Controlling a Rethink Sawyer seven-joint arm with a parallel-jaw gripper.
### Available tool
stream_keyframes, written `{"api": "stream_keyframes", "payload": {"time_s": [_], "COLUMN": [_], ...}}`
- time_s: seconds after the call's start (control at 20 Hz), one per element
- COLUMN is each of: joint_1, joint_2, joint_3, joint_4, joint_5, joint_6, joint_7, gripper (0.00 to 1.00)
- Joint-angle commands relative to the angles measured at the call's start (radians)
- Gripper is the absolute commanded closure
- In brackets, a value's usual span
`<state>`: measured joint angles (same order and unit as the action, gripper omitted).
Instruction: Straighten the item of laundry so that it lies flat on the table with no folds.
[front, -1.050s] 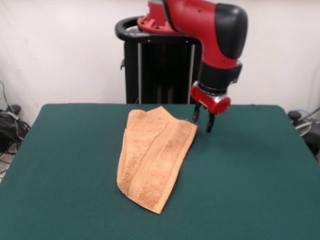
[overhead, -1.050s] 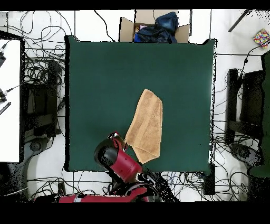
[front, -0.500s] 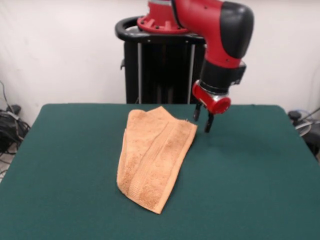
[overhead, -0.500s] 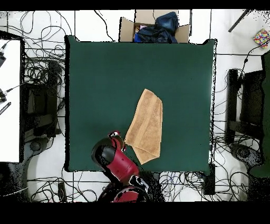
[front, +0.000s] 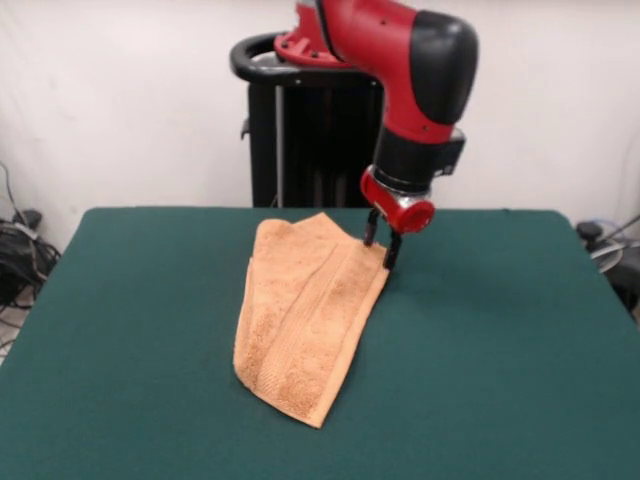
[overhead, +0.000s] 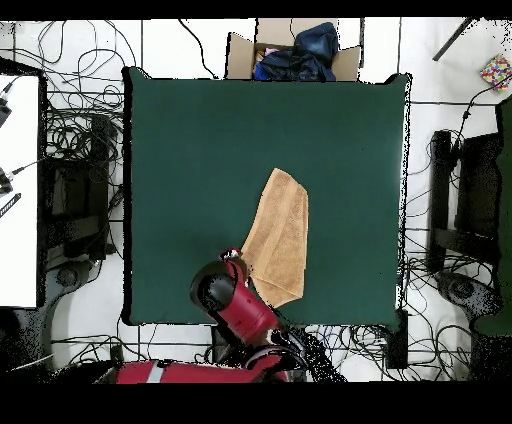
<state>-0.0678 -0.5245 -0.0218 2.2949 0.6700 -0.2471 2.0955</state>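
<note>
The item of laundry (front: 305, 310) is a light orange towel folded lengthwise, lying at a slant on the green table (front: 500, 340). A woven band runs along its length. Its far right corner lies right under my gripper (front: 379, 244), whose two dark fingers are open and straddle that corner just above the cloth. In the overhead view the towel (overhead: 278, 237) lies right of the table's (overhead: 200, 150) middle, and the arm's red wrist covers the gripper (overhead: 235, 258) at the towel's lower left corner.
A cardboard box of dark clothes (overhead: 293, 52) stands past the table's top edge in the overhead view. Cables lie on the floor around the table. A black pedestal (front: 310, 130) rises behind the table's far edge.
My gripper has moved left in the front view, from beside the towel's far right corner to over it. The towel has not moved.
</note>
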Motion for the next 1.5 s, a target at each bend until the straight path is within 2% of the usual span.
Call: {"api": "stream_keyframes", "payload": {"time_s": [0.05,0.3,0.75,1.0,1.15,1.2,1.5], "joint_1": [-0.005,0.033,0.084,0.08,0.099,0.078,0.055], "joint_2": [0.089,0.12,0.106,0.115,0.122,0.119,0.107], "joint_3": [-0.046,-0.113,-0.153,-0.147,-0.169,-0.155,-0.134], "joint_4": [-0.137,-0.187,-0.191,-0.196,-0.207,-0.206,-0.208], "joint_5": [-0.054,-0.079,-0.057,-0.08,-0.112,-0.149,-0.185], "joint_6": [-0.089,-0.033,0.088,0.07,0.063,0.051,0.09], "joint_7": [0.115,0.02,0.053,0.074,0.028,0.034,0.058], "gripper": [0.0,0.0,0.0,0.0,0.0,1.0,1.0]}}
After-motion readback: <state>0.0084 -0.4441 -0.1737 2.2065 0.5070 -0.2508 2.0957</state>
